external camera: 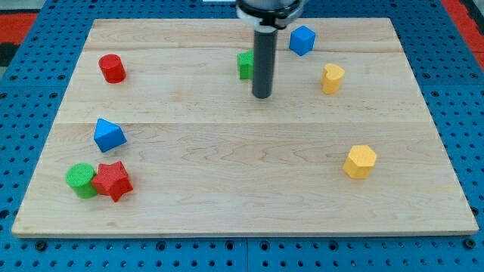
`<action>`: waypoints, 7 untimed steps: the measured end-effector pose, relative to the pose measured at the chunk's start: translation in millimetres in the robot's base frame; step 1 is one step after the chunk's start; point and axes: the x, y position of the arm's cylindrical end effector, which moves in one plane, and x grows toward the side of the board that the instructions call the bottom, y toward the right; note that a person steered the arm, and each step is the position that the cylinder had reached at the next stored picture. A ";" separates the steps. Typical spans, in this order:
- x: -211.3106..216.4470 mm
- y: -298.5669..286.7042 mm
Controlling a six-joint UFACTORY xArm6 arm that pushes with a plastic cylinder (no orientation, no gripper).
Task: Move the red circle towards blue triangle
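Observation:
The red circle (112, 68), a short red cylinder, stands near the board's upper left. The blue triangle (109, 135) lies below it at the left, apart from it. My tip (262, 95) rests on the board in the upper middle, far to the right of both. The rod partly hides a green block (244, 64) just to its upper left.
A green circle (81, 180) and a red star (113, 180) touch at the lower left. A blue block (302, 40) and a yellow block (332, 78) lie at the upper right. A yellow hexagon (361, 161) lies at the right. The wooden board (242, 204) ends on blue pegboard.

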 end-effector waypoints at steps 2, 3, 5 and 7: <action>-4.0 -141.0; -63.0 -147.0; -89.0 -245.1; -89.0 -253.0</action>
